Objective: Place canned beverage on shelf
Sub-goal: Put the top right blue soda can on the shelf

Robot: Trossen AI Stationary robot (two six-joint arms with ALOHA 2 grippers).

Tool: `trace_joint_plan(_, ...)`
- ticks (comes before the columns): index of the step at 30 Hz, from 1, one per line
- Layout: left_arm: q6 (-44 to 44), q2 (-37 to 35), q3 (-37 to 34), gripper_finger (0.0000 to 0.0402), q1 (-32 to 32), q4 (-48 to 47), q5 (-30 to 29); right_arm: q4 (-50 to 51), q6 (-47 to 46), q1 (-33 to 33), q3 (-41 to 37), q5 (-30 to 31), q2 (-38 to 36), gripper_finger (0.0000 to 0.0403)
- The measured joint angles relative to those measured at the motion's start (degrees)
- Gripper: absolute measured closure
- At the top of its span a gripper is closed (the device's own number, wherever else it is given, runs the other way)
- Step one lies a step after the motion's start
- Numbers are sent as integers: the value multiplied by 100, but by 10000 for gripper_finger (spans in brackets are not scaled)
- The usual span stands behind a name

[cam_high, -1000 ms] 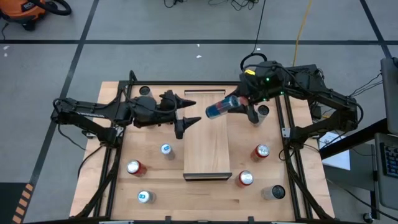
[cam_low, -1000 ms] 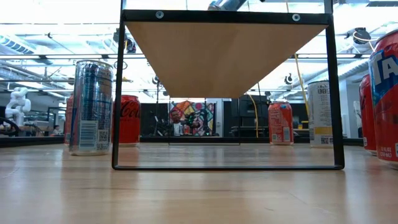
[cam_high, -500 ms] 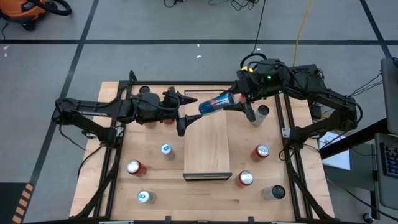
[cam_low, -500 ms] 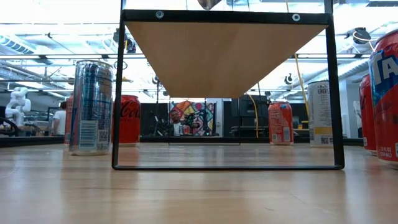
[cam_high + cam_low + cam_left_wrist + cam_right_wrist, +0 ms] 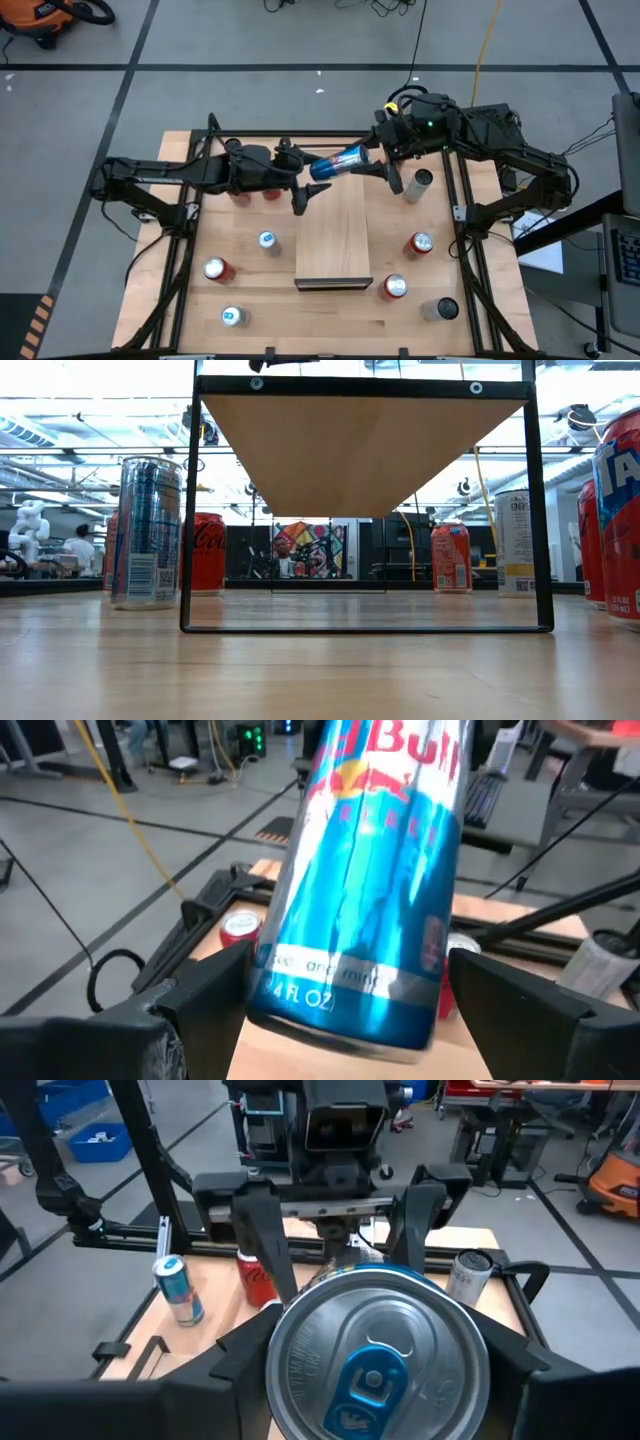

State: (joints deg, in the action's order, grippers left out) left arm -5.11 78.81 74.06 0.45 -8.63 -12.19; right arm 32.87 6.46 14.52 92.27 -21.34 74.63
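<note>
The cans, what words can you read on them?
"Bull", with part of a letter before it, and "4 FL OZ": blue can.
"Coca", in script: red can behind the shelf.
"TA": red can cut off at the picture's edge.
Small print on the tall silver-blue can and white can: unreadable.

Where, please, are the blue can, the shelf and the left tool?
blue can (image 5: 337,164), high view, mid-body.
shelf (image 5: 333,240), high view, bare top panel.
left tool (image 5: 305,186), high view, between its fingertips.
</note>
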Motion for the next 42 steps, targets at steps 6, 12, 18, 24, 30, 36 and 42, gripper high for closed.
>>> trace_joint_plan(6,-6,35,2,68,-2,23,-9,-135,-121,-2,0,-14,65,195)
trace_joint_plan(12,2,28,2,71,-9,42,-22,-168,-129,-2,0,-11,90,195)
trace_joint_plan(18,3,28,2,109,-4,27,-35,-161,-129,-2,0,-16,113,195)
trace_joint_plan(24,62,28,0,154,-9,-30,-28,-135,-156,-2,0,-76,138,195)
trace_joint_plan(30,53,28,0,160,-9,-50,-24,-137,-162,-2,0,-64,140,195)
trace_joint_plan(36,17,28,2,158,-9,-83,-4,-135,-191,-4,0,-29,144,195)
trace_joint_plan(42,-51,-4,0,159,-9,-75,40,-162,-276,-4,0,25,124,171)
